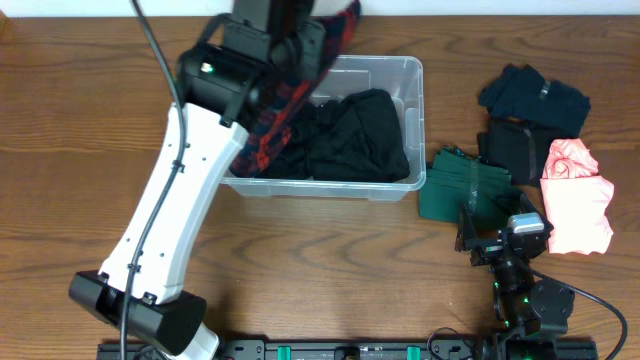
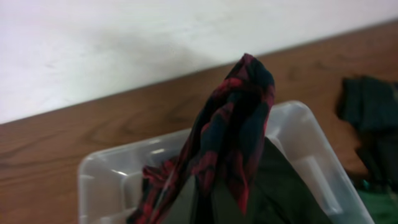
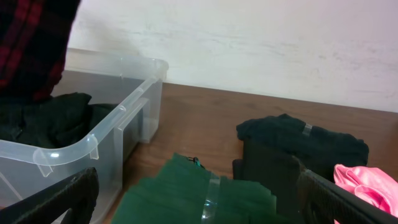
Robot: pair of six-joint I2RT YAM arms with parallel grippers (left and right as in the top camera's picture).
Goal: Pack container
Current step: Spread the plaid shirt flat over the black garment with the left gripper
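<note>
Right gripper (image 3: 196,174): jaws wide apart and empty, low over the wooden table (image 1: 320,270), nose just at the near edge of the folded dark-green garment (image 1: 465,185).
Behind it is a folded black garment (image 1: 510,145). A crumpled pink one (image 1: 575,195) lies to its right and a navy bundle (image 1: 530,95) sits farthest back. All are outside the bin.
Clear rectangular plastic container (image 1: 330,188): mid-table, far half, with a loose black garment (image 1: 355,135) already inside.
Left gripper (image 1: 290,40): fingers are hidden, but it's clamped on the red-and-navy plaid cloth (image 2: 233,124), which hangs over the container's far-left part.

Risks as I judge them:
- The plaid's top sits close to the far rim. Let go from there and it likely drapes over the rim or slides out behind.
- It's a loose bunch, not folded. Landing on the black heap, it would eat up room needed for the four pieces waiting.
- The left arm covers the bin's left half, so a right-arm approach now could clip it.

Writing: none readable. There are clear bands on the green and black folds, with no legible print.
</note>
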